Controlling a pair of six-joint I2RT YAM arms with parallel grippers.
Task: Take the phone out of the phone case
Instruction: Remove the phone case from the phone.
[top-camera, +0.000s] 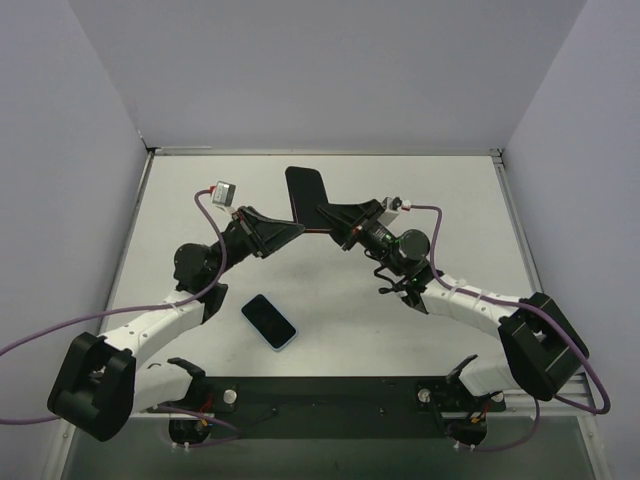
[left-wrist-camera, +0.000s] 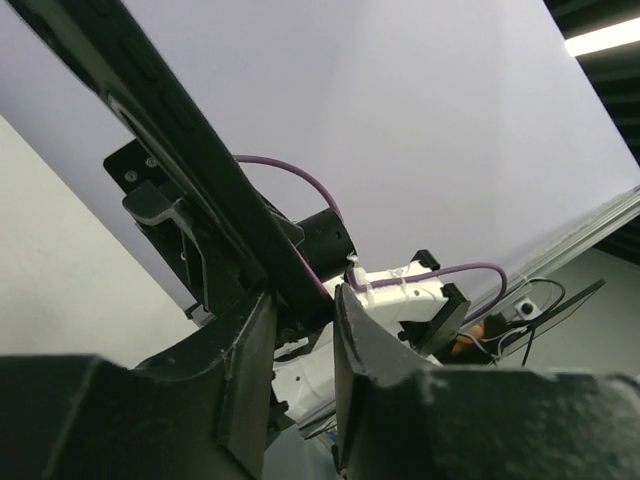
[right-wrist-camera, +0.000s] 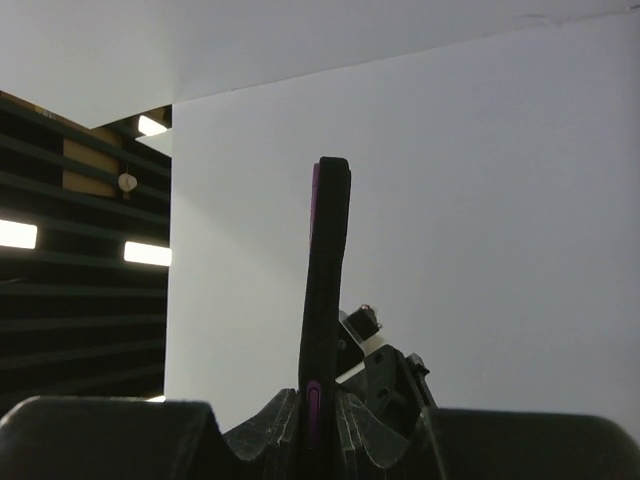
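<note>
A phone (top-camera: 269, 321), black screen up with a pale blue rim, lies bare on the table in front of the left arm. The black phone case (top-camera: 306, 195), with another phone still in it, is held above the far middle of the table. My right gripper (top-camera: 335, 218) is shut on its lower end; in the right wrist view the case (right-wrist-camera: 326, 290) stands edge-on between the jaws (right-wrist-camera: 322, 420), with a purple button showing. My left gripper (top-camera: 297, 232) meets the case's near corner. In the left wrist view the case (left-wrist-camera: 170, 130) runs diagonally down between the left fingertips (left-wrist-camera: 305, 300), which close on it.
The white table (top-camera: 200, 200) is walled by grey panels at the back and both sides. A black strip (top-camera: 330, 400) with both arm bases runs along the near edge. Purple cables trail from each arm.
</note>
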